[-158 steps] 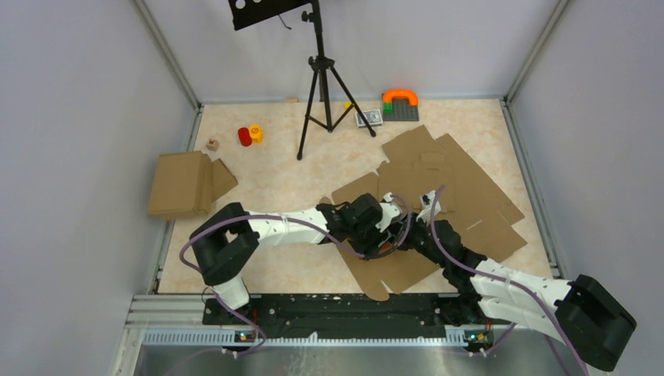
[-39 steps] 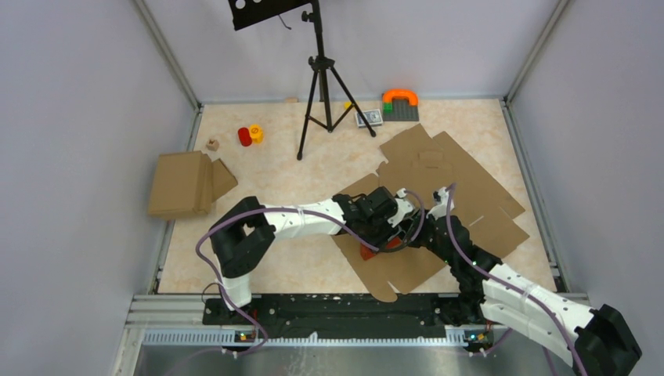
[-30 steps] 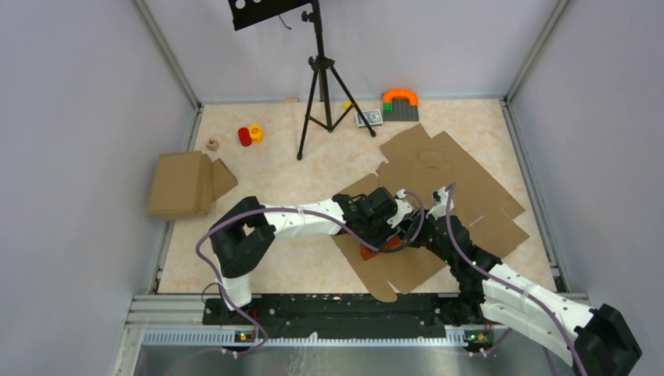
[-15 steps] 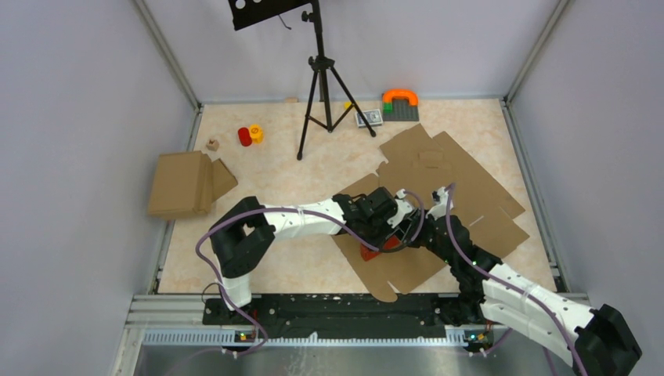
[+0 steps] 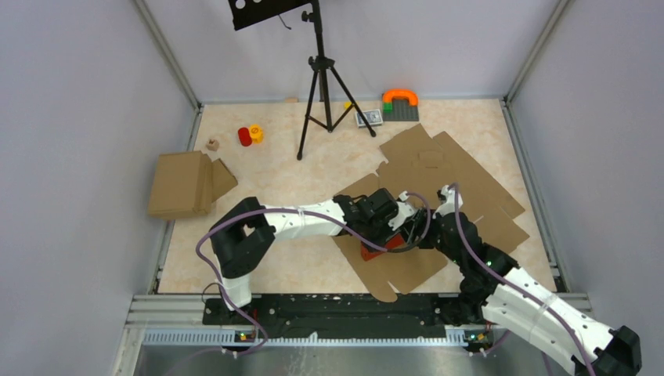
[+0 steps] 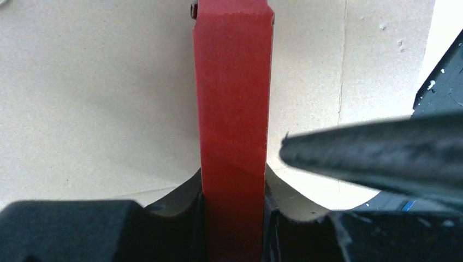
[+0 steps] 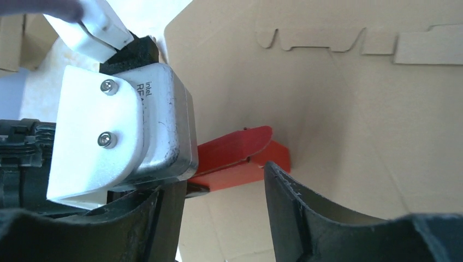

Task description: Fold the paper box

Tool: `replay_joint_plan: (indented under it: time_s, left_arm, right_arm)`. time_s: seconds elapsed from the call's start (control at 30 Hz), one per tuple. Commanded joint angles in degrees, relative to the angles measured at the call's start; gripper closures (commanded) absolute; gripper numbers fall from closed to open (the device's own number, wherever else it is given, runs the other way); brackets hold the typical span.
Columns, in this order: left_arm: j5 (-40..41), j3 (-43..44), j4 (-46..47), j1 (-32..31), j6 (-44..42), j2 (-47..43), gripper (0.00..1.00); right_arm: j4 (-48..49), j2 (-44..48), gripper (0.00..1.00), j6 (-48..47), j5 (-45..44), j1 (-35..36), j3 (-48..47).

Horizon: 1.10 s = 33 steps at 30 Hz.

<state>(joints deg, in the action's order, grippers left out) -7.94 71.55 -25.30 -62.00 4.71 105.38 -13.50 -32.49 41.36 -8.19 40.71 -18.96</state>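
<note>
The paper box (image 5: 367, 252) is a small bright red card piece lying on a brown cardboard sheet (image 5: 407, 266) in front of the arms. In the left wrist view it is a narrow red strip (image 6: 233, 109) standing straight up between my left gripper's (image 6: 233, 188) fingers, which are shut on its two sides. The right wrist view shows the red box (image 7: 243, 155) sticking out from under the left wrist's white camera housing (image 7: 123, 128). My right gripper (image 7: 218, 188) is open just in front of the box, its jaws well apart and touching nothing. One of its dark fingers (image 6: 377, 153) shows blurred in the left wrist view.
Large flat brown cardboard cut-outs (image 5: 450, 176) cover the right half of the table. A folded brown cardboard box (image 5: 184, 184) lies at the left edge. A black tripod (image 5: 321, 86), small red and yellow pieces (image 5: 249, 135) and an orange-and-green toy (image 5: 400, 104) stand at the back.
My right gripper has opened and its arm has drawn back a little to the right. The left gripper has closed a good deal and stays on the red box in the same place.
</note>
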Motion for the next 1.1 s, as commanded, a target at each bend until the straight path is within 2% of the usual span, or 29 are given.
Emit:
replay_joint_plan:
  time_s: [0.0, 0.23, 0.4, 0.57, 0.63, 0.77, 1.07]
  left_arm:
    - [-1.4, -0.7, -1.1, -0.2, -1.9, -2.5, 0.76]
    - [-3.3, -1.8, -4.5, -0.1, -4.1, -4.3, 0.76]
    - [-4.4, -2.8, -6.0, 0.2, -6.3, -6.5, 0.74]
    - [-4.0, -2.7, -9.7, 0.7, -8.5, -7.1, 0.73]
    - [-3.0, -2.8, -10.7, 1.2, -8.7, -7.5, 0.74]
    - [-4.4, -4.0, -10.7, 2.7, -8.5, -9.6, 0.74]
    - [-13.6, -6.8, -11.1, 7.9, -8.9, -14.3, 0.74]
  right_arm:
    - [-8.3, 4.6, 0.45, -5.9, -4.9, -0.3, -4.5]
    - [-5.8, 10.1, 0.46, -5.7, -2.7, -0.3, 0.0]
    - [0.3, 12.5, 0.46, -11.3, 1.8, -0.3, 4.6]
    - [8.0, 15.3, 0.45, -21.7, 9.4, -0.3, 8.4]
    - [10.3, 15.0, 0.47, -26.0, 12.3, -0.2, 9.2]
    - [16.3, 11.8, 0.55, -29.6, 12.1, -0.2, 11.0]
    - [29.9, 8.3, 0.56, -40.2, 16.8, -0.1, 13.8]
